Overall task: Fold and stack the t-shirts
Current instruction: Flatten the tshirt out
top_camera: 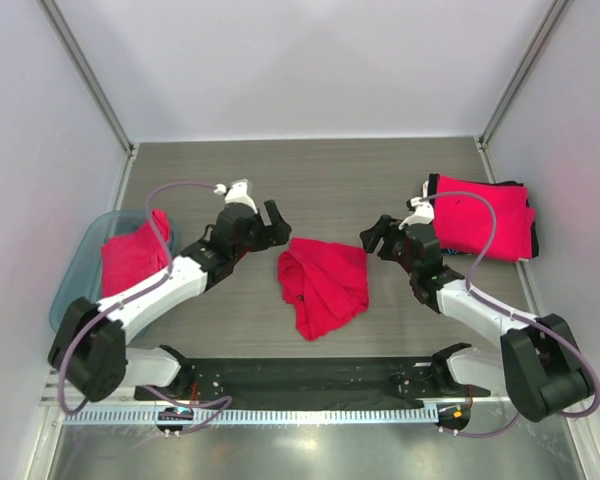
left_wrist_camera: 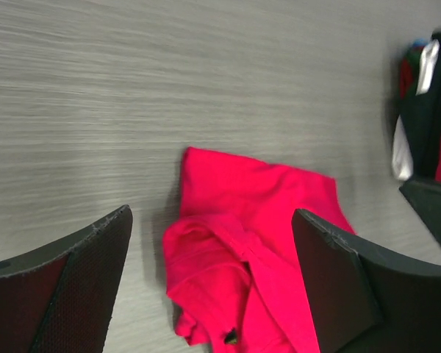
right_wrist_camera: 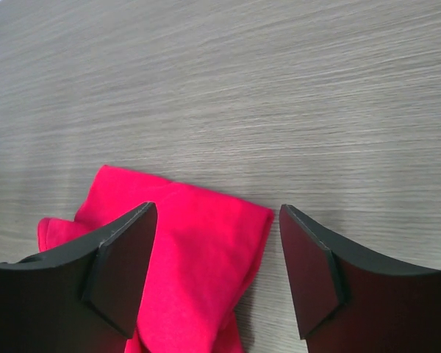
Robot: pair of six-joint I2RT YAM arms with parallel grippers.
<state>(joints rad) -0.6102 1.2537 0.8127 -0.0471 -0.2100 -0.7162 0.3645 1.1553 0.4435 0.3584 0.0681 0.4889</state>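
Flanking the crumpled red t-shirt with jaws released on both sides; soft, limp, light, best pinched at its corners.

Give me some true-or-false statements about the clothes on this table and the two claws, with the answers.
1. A crumpled red shirt lies mid-table between the two arms. True.
2. The left gripper is clamped on that shirt. False: it is open and holds nothing.
3. A folded pile of shirts sits at the far right of the table. True.
4. The blue bin on the left is empty. False: it has a red garment in it.
5. The right gripper is shut. False: its jaws are spread wide, with the shirt's edge below them.
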